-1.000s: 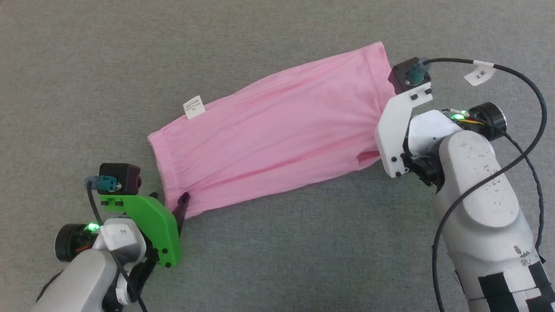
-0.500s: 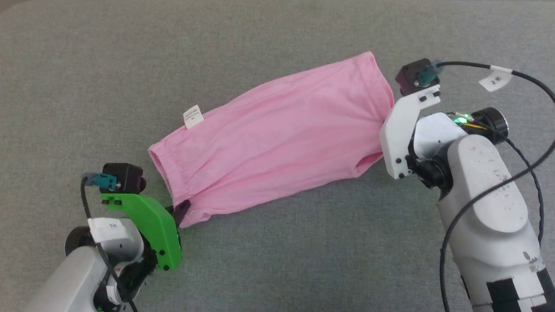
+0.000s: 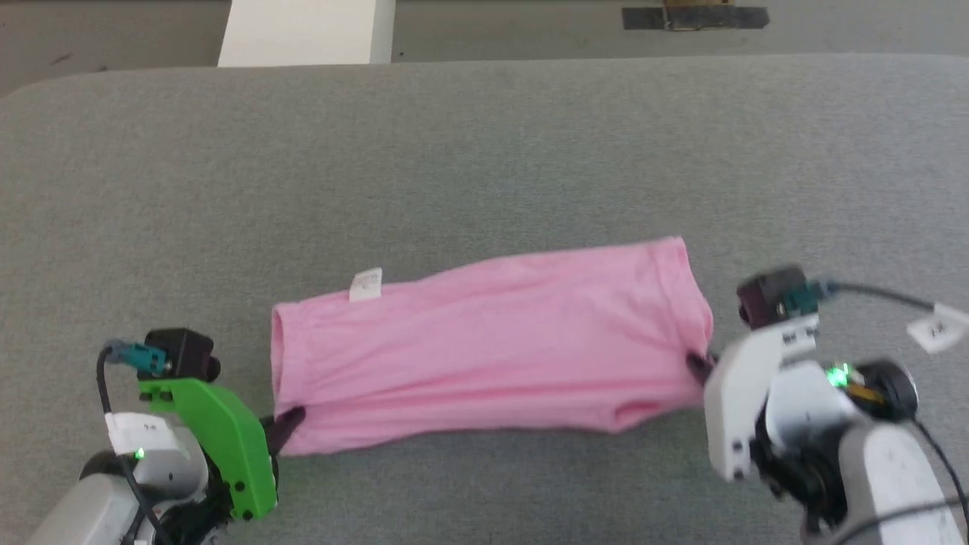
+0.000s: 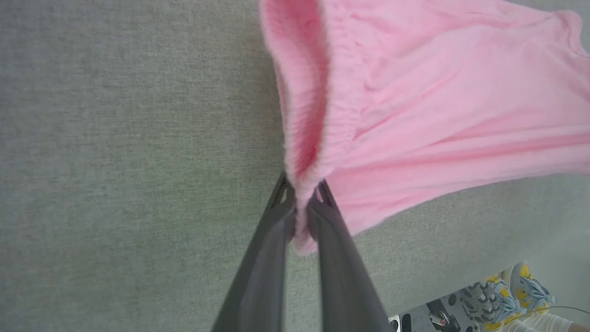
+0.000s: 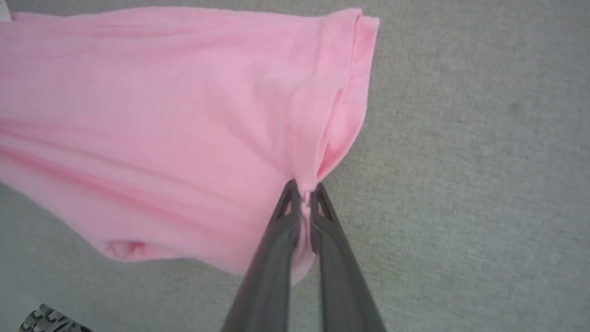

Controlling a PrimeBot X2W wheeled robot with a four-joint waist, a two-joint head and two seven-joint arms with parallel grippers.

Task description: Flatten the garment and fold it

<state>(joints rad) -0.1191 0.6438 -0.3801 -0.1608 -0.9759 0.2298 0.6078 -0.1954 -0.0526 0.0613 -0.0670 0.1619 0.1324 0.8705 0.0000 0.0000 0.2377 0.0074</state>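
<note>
Over on the left, the left gripper (image 3: 291, 418) has its two long dark fingers clamped on the near corner of the gathered elastic edge of the plain light-pink thin jersey garment (image 3: 492, 348), with a small white sewn-in label (image 3: 366, 283) poking out at the far edge. The garment is stretched sideways across the grey cloth-covered table (image 3: 484, 151). On the right, the right gripper (image 3: 697, 366) pinches the hemmed end, fingers pressed together on the cloth.
</note>
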